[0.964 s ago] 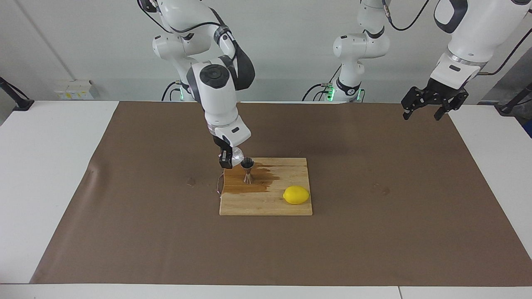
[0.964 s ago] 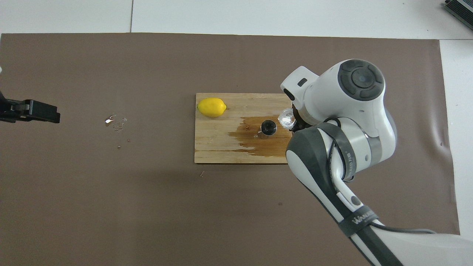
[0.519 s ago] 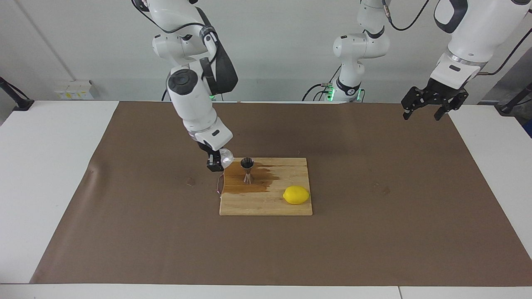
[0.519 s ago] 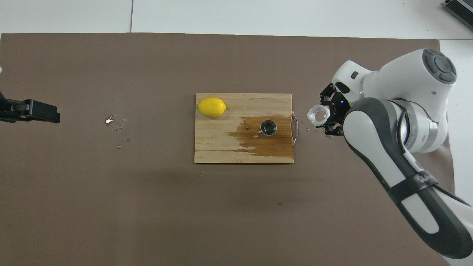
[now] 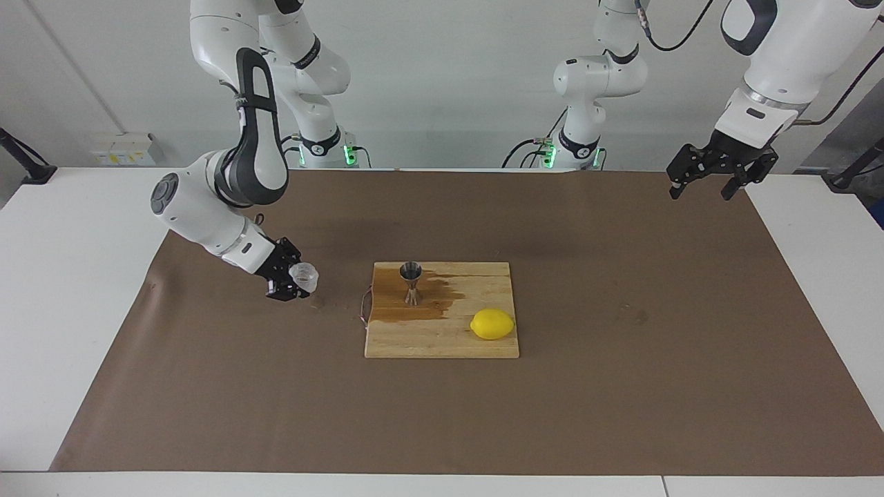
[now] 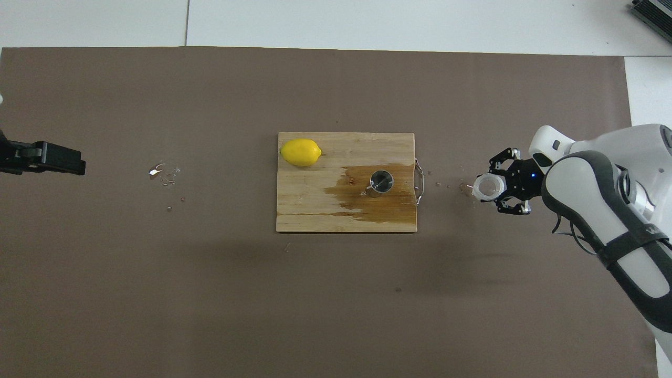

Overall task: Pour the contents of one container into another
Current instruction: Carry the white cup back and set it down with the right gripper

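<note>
As we compare with a moment ago, we note:
Change: right end effector has carried the plastic cup off the cutting board, toward the right arm's end of the table.
Grip: pinching the cup, upright.
Jigger: upright on the board's wet patch.
Meaning: we judge pouring finished; set-down remains.
Left end effector: waits, spread.

The right hand grips the plastic cup over the brown mat, beside the cutting board. On the board's wet patch the steel jigger stands upright, with a lemon farther from the robots. The left hand hangs over the mat's side edge on the bench.
</note>
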Robot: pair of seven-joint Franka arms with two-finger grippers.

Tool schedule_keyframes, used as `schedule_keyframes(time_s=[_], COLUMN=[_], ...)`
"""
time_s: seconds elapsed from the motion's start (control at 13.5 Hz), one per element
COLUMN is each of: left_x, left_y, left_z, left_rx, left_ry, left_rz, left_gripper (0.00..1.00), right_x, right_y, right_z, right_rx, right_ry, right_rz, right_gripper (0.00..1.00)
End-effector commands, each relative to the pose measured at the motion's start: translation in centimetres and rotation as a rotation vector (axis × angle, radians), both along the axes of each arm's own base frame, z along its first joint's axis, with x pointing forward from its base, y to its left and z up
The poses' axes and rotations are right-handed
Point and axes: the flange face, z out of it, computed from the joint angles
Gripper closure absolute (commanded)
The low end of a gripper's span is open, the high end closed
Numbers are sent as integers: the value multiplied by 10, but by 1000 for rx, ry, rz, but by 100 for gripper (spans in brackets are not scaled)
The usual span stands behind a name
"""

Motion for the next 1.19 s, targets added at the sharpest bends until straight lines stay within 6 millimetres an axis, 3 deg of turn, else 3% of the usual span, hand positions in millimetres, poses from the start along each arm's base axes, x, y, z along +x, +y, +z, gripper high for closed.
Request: schedule_keyframes(time_s=[0.0,0.15,0.22,0.59,0.67,0.74,0.82,1.11], left_x=[-7,-7,-7,-7,-7,-7,-7,-7], left_y=[2,2,2,2,2,2,2,2], left_z=[1,1,0,1,0,0,1,0], left_rx=[-7,-8,-8,-8,-8,-8,-8,-8], left_ry=[5,5,7,5,7,7,5,7], left_rz=[14,14,14,14,14,14,14,14], left_gripper=[0,0,0,0,0,0,0,0], right_x=[-7,-7,-6,3,2,2,2,-1], right_y=[-14,-15,-17,-13,-13,-14,-14,-4], right_z=[-25,-38,-39,-43,-44,-43,-44,-13], right_rx=[66,87,86,50,49,51,55,64], right_ry=[-28,-44,-51,-109,-109,-106,-95,-54], right_rz=[13,32,35,22,17,16,7,-49], right_gripper=[80,79,73,71,49,19,0,0])
